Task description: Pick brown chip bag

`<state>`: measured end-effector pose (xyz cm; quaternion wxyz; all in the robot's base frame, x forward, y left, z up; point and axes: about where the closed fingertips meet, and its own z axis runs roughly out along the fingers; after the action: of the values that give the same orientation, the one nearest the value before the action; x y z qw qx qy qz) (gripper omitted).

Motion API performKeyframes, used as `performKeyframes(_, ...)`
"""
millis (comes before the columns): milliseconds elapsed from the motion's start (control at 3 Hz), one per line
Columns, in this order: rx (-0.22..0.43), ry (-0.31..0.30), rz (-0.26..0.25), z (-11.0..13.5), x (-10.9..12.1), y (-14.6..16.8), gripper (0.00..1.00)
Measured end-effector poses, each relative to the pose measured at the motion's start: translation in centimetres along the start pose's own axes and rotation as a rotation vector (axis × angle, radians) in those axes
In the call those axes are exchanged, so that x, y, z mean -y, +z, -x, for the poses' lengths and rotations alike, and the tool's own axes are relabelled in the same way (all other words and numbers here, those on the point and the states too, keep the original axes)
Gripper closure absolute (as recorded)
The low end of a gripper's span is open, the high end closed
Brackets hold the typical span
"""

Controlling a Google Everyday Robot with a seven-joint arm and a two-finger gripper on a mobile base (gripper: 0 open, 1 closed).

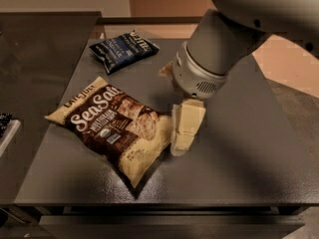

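The brown chip bag [114,124] lies flat on the dark grey table [239,158], left of centre, with a dark brown front, cream-yellow edges and white "Sea Salt" lettering. My gripper [180,139] hangs from the grey arm at the top right and points down just beside the bag's right edge, close to or touching it. Its cream-coloured fingers [187,126] are low over the table.
A smaller dark blue chip bag [123,49] lies at the back left of the table top. A second dark surface [35,49] adjoins on the left, with a small object [6,126] at its edge. The table's front edge is near the bottom.
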<state>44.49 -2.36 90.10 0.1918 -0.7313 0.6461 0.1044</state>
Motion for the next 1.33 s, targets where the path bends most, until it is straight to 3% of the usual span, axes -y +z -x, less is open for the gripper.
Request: performKeyframes(1333, 0.013, -0.007, 0.07, 0.6, 0.7, 6.1, 0.0)
